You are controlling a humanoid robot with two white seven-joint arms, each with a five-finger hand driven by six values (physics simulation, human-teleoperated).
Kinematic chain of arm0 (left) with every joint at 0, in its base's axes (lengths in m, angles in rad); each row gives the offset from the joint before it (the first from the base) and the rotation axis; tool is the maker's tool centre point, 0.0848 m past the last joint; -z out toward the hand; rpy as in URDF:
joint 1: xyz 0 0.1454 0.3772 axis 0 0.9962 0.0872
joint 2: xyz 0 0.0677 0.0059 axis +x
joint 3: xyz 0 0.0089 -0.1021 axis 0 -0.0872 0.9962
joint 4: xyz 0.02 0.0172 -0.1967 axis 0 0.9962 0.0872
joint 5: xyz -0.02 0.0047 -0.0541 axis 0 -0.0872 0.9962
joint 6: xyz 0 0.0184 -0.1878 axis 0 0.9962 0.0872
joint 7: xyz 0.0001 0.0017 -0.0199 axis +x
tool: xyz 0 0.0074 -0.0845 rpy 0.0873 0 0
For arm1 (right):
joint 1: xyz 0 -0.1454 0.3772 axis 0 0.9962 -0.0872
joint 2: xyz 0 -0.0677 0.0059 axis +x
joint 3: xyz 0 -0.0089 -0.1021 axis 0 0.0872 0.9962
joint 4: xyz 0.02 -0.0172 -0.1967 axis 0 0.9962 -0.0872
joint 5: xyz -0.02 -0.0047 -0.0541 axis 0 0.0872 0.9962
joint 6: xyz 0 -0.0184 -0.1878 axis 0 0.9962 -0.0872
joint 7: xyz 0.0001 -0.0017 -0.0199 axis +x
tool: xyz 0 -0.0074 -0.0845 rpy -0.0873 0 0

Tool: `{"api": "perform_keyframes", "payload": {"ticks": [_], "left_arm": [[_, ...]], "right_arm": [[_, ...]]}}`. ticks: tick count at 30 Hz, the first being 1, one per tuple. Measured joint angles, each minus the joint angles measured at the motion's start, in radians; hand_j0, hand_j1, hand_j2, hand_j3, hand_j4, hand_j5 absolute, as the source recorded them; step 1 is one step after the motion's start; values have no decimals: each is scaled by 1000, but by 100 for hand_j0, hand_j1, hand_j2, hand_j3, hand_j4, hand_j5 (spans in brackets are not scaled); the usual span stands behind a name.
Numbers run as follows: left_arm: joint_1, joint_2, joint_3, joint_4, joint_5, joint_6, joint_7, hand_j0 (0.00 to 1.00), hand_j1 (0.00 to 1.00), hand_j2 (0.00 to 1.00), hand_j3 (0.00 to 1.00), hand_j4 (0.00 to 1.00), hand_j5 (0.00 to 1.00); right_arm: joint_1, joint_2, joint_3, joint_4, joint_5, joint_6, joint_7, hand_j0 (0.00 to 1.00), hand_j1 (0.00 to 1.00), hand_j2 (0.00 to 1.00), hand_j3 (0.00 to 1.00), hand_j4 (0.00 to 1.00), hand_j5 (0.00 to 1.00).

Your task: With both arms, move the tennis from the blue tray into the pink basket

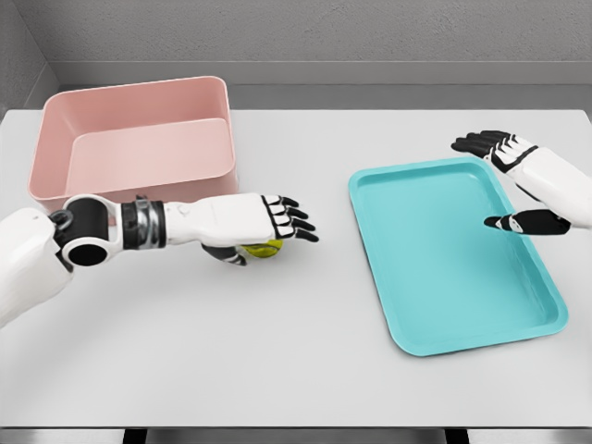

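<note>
Tennis ball [263, 249] is no longer on the blue tray [518, 314]; it shows as a small yellow-green patch under the palm of the left hand [252, 222], low over the white counter [305, 361], about halfway between tray and basket. Only a slice of the ball is visible, so I cannot judge whether the hand has it in a grasp; I see only that the fingers [298, 220] stretch forward, pointing toward the tray. Whether the ball is lifted or touches the counter I cannot tell.

Whether the step in hand is the grasp or already the carry I cannot tell: the ball is under the left hand, and the drop is not yet done. The next move calls for making sure this hand has the ball, then swinging it back and to the left, raising it over the near wall of the pink basket [55, 180], and only then opening the curled fingers so the ball falls inside and not on the rim.

Farther back on the right, the right hand [507, 157] hovers at the far edge of the tray with spread fingers, holding nothing. The basket stands at the far left and looks empty.
</note>
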State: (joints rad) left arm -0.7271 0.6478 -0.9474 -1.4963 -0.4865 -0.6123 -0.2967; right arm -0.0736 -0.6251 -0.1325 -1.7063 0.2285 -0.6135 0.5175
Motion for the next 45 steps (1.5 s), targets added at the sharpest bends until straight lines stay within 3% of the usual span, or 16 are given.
{"api": "perform_keyframes", "payload": {"ticks": [8, 23, 41, 45], "left_arm": [[-5, 28, -9, 31, 31, 0, 0, 100, 100, 100, 100, 100, 100], [-21, -13, -18, 119, 31, 0, 0, 100, 100, 100, 100, 100, 100], [-31, -64, -34, 166, 28, 0, -1, 100, 100, 100, 100, 100, 100], [-31, -69, -40, 171, 29, 0, -11, 80, 80, 80, 80, 80, 80]], "right_arm": [[2, 0, -2, 1, 0, 0, 0, 100, 100, 100, 100, 100, 100], [3, 0, -4, 1, -3, 0, 0, 100, 100, 100, 100, 100, 100], [5, 0, -4, 1, -5, 0, 0, 100, 100, 100, 100, 100, 100], [5, 0, -5, 1, -6, 0, 0, 100, 100, 100, 100, 100, 100]]}}
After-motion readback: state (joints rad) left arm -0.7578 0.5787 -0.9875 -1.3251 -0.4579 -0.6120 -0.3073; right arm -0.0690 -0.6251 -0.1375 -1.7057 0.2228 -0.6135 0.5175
